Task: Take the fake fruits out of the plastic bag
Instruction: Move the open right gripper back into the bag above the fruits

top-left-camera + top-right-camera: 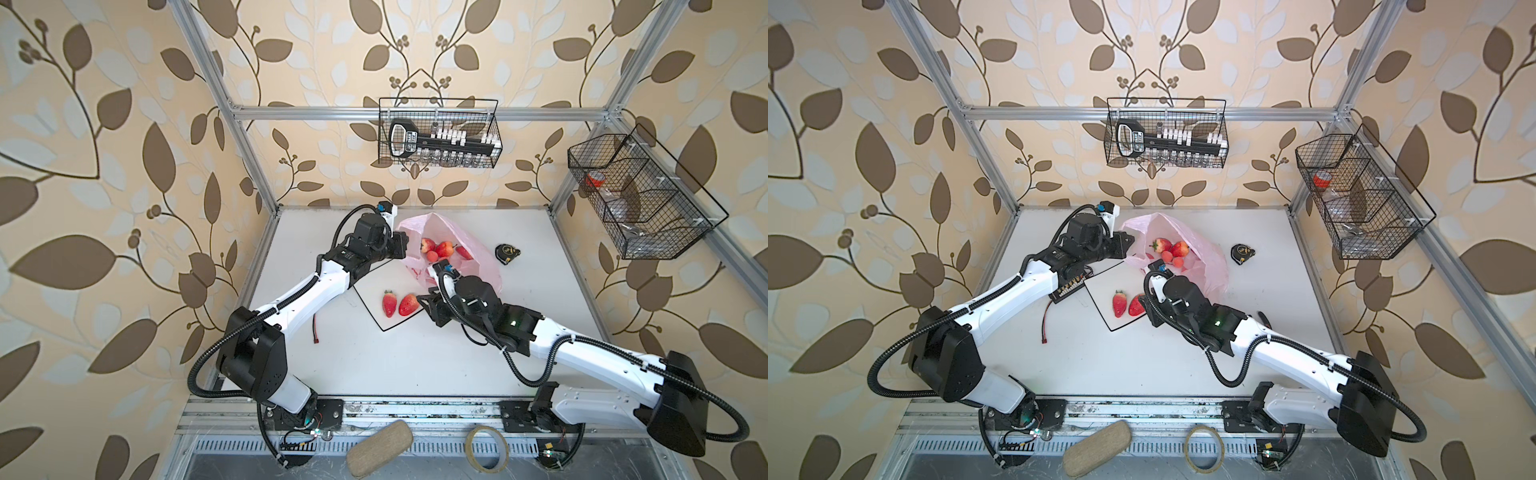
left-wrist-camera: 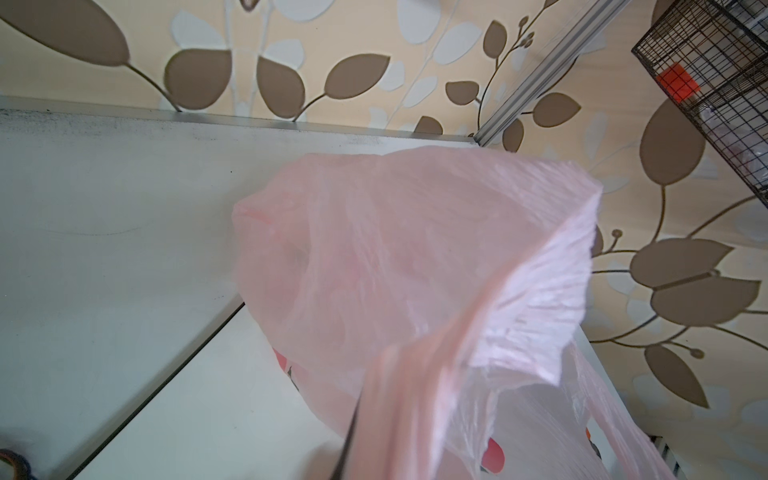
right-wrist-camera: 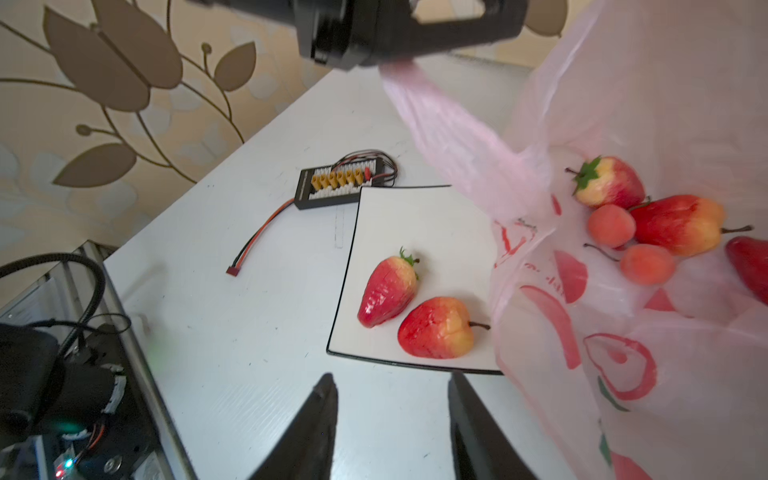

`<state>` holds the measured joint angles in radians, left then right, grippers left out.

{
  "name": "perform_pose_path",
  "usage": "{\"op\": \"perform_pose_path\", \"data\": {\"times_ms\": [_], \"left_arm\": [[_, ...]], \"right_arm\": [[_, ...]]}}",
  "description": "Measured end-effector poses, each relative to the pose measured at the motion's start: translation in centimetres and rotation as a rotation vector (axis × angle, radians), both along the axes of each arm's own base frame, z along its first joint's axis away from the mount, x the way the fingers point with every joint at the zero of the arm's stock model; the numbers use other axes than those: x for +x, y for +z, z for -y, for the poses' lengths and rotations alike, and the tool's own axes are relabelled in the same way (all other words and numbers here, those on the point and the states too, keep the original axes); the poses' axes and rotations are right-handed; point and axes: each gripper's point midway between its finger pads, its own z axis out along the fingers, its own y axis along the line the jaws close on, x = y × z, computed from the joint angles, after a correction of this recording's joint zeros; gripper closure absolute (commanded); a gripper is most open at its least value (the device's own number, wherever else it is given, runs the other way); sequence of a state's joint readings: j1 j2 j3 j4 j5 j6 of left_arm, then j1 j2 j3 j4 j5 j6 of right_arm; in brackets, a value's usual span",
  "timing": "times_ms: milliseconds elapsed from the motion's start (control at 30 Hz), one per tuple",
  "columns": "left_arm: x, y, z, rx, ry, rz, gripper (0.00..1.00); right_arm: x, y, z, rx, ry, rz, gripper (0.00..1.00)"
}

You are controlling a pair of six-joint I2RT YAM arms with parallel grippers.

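- 3 strawberries [image 3: 609,185] and 2 cherries [image 3: 611,226] lie in a touching cluster inside the bag [image 3: 665,83], on its lower wall just past the open mouth.
- 2 more strawberries [image 3: 388,291] lie side by side on the plate [image 3: 415,224], outside the bag.
- The fruits look light, hard and glossy, so probably slippery. The tapered strawberries are best pinched across the broad shoulder near the cap, not the tip.
- The cherries are small and round and likely to roll. Their thin stems look too weak to hold them by.
- The bag is thin, crinkly film, soft enough to sag or snag between the jaws.
- The left gripper [image 3: 395,60] is pressed together on a stretched handle of the bag, holding the mouth up.
- The right gripper [image 3: 390,376] has its jaws spread and empty. It is raised by the plate's edge, outside the bag.
- A connector board [image 3: 338,187] sits beside the plate.
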<state>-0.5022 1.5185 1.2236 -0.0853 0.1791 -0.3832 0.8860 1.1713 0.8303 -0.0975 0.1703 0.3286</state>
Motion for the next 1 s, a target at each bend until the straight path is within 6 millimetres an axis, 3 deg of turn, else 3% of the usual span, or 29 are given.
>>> {"op": "perform_pose_path", "data": {"times_ms": [167, 333, 600, 1000], "left_arm": [[0.0, 0.0, 0.0, 0.007, -0.005, 0.005, 1.00], [-0.4, 0.1, -0.2, 0.030, -0.016, 0.011, 1.00], [-1.4, 0.4, -0.7, 0.076, -0.046, 0.028, 1.00], [-2.2, 1.8, -0.5, 0.084, -0.093, 0.075, 1.00]], "right_arm": [[2.9, -0.7, 2.5, 0.011, -0.157, -0.025, 0.65], [5.6, -2.0, 3.2, 0.023, -0.291, -0.070, 0.65], [11.0, -4.7, 4.2, 0.034, -0.525, -0.155, 0.53], [16.8, -11.2, 6.9, -0.040, -0.717, -0.266, 0.42]]}}
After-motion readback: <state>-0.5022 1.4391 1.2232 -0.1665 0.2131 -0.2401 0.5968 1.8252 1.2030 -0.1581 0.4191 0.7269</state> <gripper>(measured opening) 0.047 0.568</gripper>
